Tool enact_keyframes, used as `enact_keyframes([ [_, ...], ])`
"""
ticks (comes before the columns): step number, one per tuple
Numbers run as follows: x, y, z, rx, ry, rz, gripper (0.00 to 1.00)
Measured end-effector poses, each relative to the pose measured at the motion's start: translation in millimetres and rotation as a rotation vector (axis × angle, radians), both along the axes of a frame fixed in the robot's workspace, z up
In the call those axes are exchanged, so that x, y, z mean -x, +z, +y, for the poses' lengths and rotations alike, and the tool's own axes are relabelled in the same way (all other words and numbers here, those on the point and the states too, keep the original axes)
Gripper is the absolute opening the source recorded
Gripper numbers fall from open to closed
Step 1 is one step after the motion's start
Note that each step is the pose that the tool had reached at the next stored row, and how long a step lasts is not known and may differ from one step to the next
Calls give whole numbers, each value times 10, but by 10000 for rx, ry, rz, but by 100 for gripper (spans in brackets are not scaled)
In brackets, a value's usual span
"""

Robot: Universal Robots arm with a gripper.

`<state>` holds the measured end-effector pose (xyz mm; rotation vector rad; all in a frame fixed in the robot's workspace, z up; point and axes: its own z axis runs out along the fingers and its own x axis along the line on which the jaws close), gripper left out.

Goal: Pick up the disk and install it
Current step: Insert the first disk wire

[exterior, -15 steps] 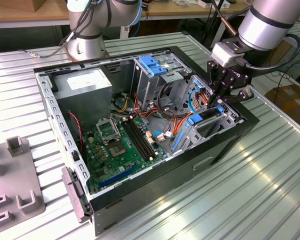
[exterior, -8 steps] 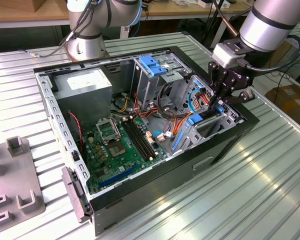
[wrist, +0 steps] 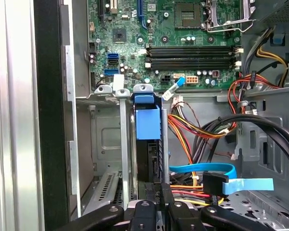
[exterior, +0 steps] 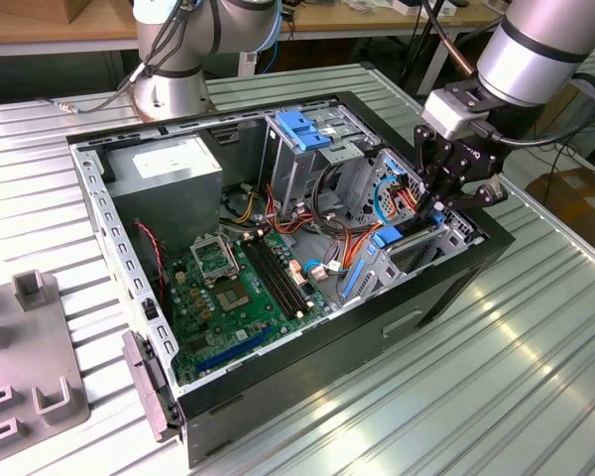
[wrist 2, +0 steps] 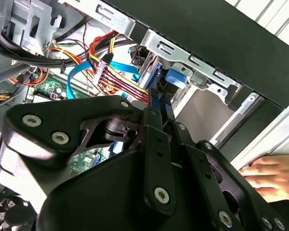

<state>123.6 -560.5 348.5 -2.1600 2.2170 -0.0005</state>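
**Seating the Disk in the Lower Drive Bay**

Standing on edge, the disk (wrist: 148, 161) sits in a narrow metal bay (wrist: 124, 144) at the front corner of the open computer case (exterior: 456, 283). Its dark body and blue rail tab (wrist: 147, 122) show in the first wrist view, between two upright sheet-metal walls of the bay. In the exterior view, a blue part (exterior: 389, 236) in the same bay is just visible below the tool.

The end effector (wrist: 160, 192) is clamped on the disk: its black fingers (wrist: 153, 195) close on the rear edge of the drive, with the jaws drawn together around it. In the exterior view the end effector (exterior: 438, 203) hangs over the case corner at the exterior view's right. In the second wrist view its fingers (wrist 2: 156, 103) reach toward the blue rail.

Beside the bay lie a flat blue data cable (wrist: 216, 169) and a bundle of red, yellow and orange power wires (wrist: 192, 132). The green motherboard (exterior: 238, 288) covers the case floor, with a grey power supply (exterior: 164, 164) near the back and a drive cage with a blue top (exterior: 302, 129) next to it.

A person's hand (wrist 2: 269, 175) rests on the worktop beside the case. The case lies on a ribbed metal worktop (exterior: 516, 347).
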Motion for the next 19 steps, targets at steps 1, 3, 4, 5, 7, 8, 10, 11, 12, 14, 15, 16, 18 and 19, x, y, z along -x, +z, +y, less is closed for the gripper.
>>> enact_keyframes([
  [1,1,-2,0,-1,10,0,16],
  [3,2,-8,0,-1,21,1,16],
  [4,2,-12,0,-2,27,0,16],
  [5,2,-13,0,-1,30,0,16],
  [7,3,-18,0,-1,35,0,16],
  [8,3,-20,0,-1,36,0,16],
  [10,3,-27,0,0,37,1,16],
  [11,3,-32,0,0,37,1,16],
  [12,3,-36,0,2,38,1,16],
  [14,3,-43,-1,4,38,1,16],
  [15,4,-45,-1,-1,38,1,16],
  [16,4,-42,0,-19,37,1,16],
  [18,3,-23,0,-30,37,0,16],
  [19,3,-16,-1,-26,38,0,16],
])
